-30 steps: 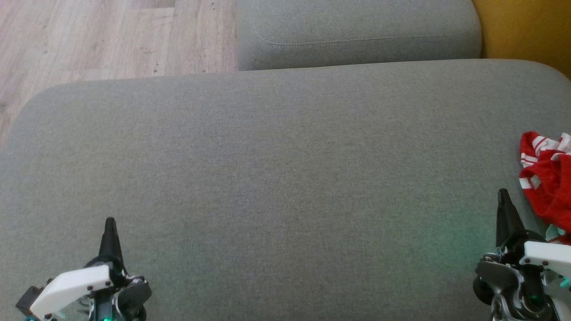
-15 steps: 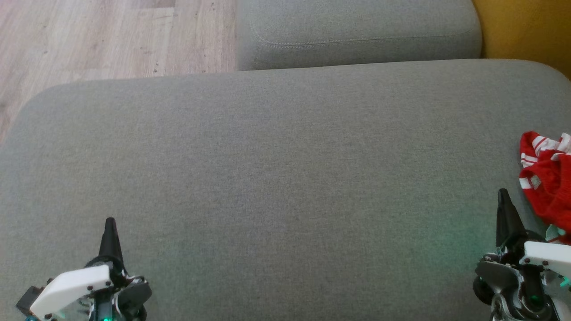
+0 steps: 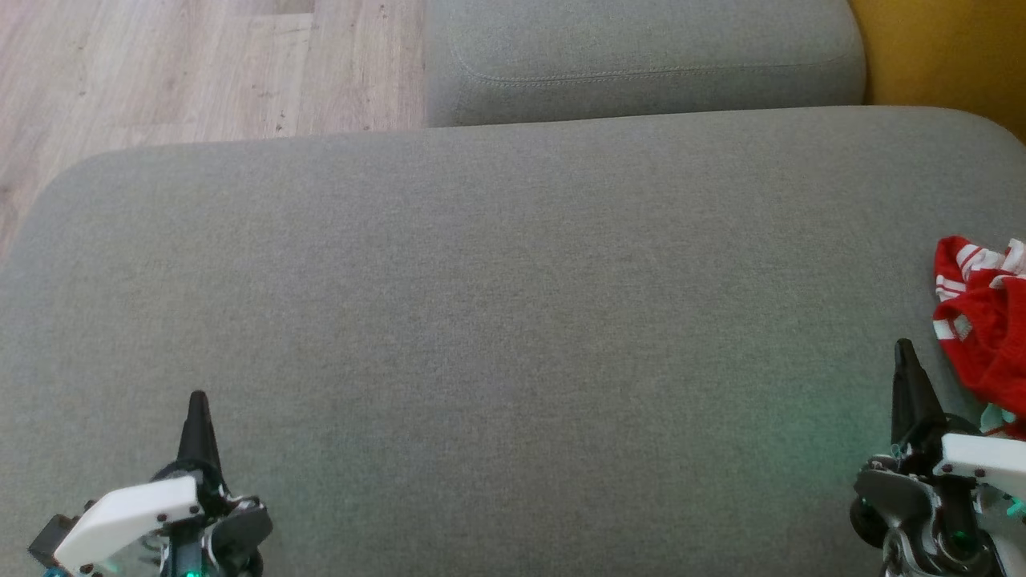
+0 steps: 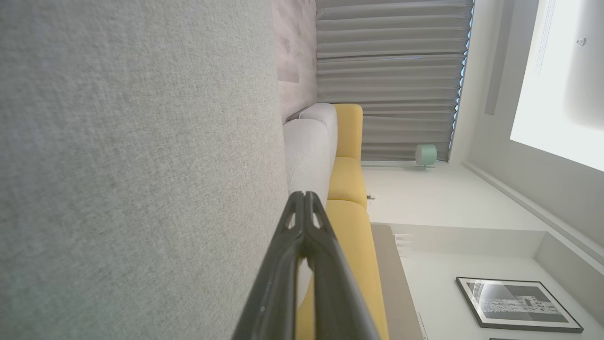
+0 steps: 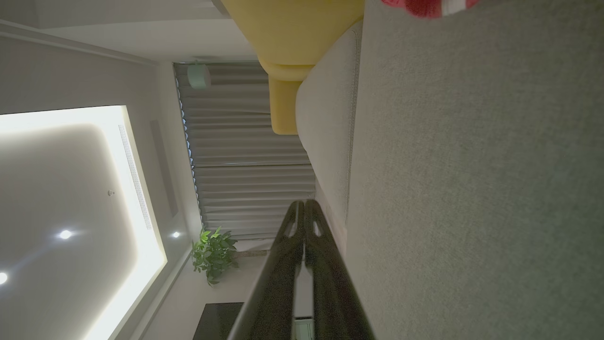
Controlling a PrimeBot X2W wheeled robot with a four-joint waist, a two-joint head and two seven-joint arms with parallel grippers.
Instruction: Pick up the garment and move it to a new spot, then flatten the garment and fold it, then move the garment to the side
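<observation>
Red garment (image 3: 982,320) lies crumpled at three o'clock on the grey cushion (image 3: 513,304) beside the right pincer (image 3: 905,348), pinched together like the left pincer (image 3: 197,398) at seven o'clock.

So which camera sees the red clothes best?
The head view. The garment lies crumpled at its right edge, partly cut off by the frame, with its red fabric and white stripes clear. The right wrist view catches just a red-and-white scrap of the garment at its top edge. The left wrist view looks along the cushion.
</observation>
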